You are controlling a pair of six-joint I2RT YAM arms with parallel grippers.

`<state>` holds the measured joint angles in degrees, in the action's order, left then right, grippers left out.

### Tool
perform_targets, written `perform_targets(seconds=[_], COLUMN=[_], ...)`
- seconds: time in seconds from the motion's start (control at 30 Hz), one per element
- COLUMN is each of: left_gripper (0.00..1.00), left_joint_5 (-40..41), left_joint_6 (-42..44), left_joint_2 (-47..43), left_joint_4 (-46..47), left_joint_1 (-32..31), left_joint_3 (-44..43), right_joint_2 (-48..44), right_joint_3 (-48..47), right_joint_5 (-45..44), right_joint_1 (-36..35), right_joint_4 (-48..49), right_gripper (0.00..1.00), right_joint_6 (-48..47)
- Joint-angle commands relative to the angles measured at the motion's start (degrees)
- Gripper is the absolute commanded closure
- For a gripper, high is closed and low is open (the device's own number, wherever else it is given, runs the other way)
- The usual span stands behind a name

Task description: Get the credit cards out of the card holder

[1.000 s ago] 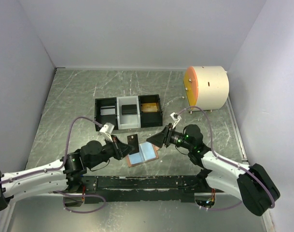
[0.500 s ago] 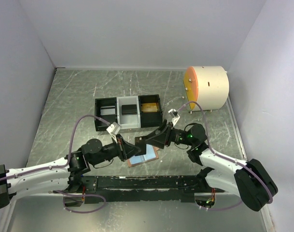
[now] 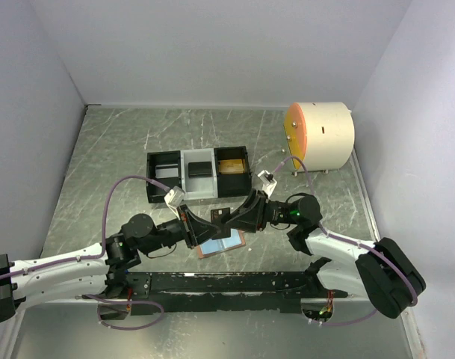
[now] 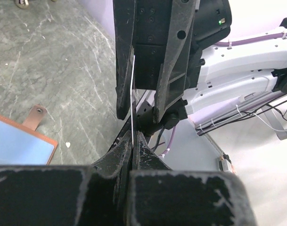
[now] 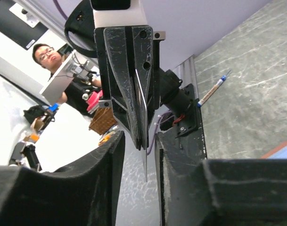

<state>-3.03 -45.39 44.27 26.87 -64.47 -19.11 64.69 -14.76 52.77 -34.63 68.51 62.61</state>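
My right gripper (image 5: 140, 139) sits closer now, jaws apart astride the dark grey card (image 3: 222, 215) my left gripper (image 4: 132, 142) clamps.

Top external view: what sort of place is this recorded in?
Probably a lab test cell: a marble-patterned table boxed in by plain pale walls, and the right wrist view shows a person just outside it.

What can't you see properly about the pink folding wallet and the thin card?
The thin dark card: top view, left gripper and right gripper cover most of it; wrist views show only its edge.
The salmon-pink folding wallet: top view, arms overlap it, pockets too small to check; left wrist view, cut by the frame edge.
The black-and-grey three-compartment tray: top view, contents too small.
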Motion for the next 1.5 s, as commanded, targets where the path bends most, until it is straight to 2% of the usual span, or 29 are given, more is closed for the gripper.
perform_targets(seconds=[0.0, 0.3, 0.57, 0.7, 1.07, 1.23, 1.33, 1.37, 1.47], left_gripper=[0.93, 0.93, 0.93, 0.93, 0.93, 0.93, 0.93, 0.92, 0.81], left_joint_5=[-2.5, -2.9, -2.9, -2.5, -4.3, -5.2, -4.5, -4.1, -2.6], left_joint_6=[-0.2, -0.9, -1.9, -2.0, -1.9, -2.6, -2.8, -2.8, -3.0], left_joint_2=[-0.1, 1.1, 1.5, 0.9, 0.8, 2.5, 2.3, 2.0, 0.4], left_joint_4=[4.5, 7.3, 10.8, 10.7, 10.4, 12.8, 13.1, 13.0, 11.0], left_joint_1=[-0.3, -0.3, -0.3, -0.3, -0.3, -0.3, -0.3, -0.3, -0.3], left_joint_3=[0.0, 0.6, 2.4, 2.9, 3.1, 3.4, 3.6, 3.7, 3.9], right_joint_2=[1.1, 3.8, 4.1, 4.7, 8.0, 9.0, 7.9, 7.2, 4.3], right_joint_3=[0.5, -1.4, -0.9, -0.9, -0.6, -1.1, -1.2, -1.1, -0.8], right_joint_5=[2.5, 3.9, 3.3, 2.6, -0.6, -0.8, -0.9, -1.2, -2.6], right_joint_1=[-0.5, -1.0, -1.7, -2.0, -2.1, -2.3, -2.4, -2.4, -2.4], right_joint_4=[7.2, 10.3, 9.8, 10.2, 16.4, 17.5, 14.2, 12.7, 6.4], right_gripper=[0.72, 0.89, 0.85, 0.76, 0.79, 0.90, 1.00, 1.00, 1.00], right_joint_6=[3.1, 5.4, 5.3, 5.3, 8.5, 9.1, 7.3, 6.5, 3.0])
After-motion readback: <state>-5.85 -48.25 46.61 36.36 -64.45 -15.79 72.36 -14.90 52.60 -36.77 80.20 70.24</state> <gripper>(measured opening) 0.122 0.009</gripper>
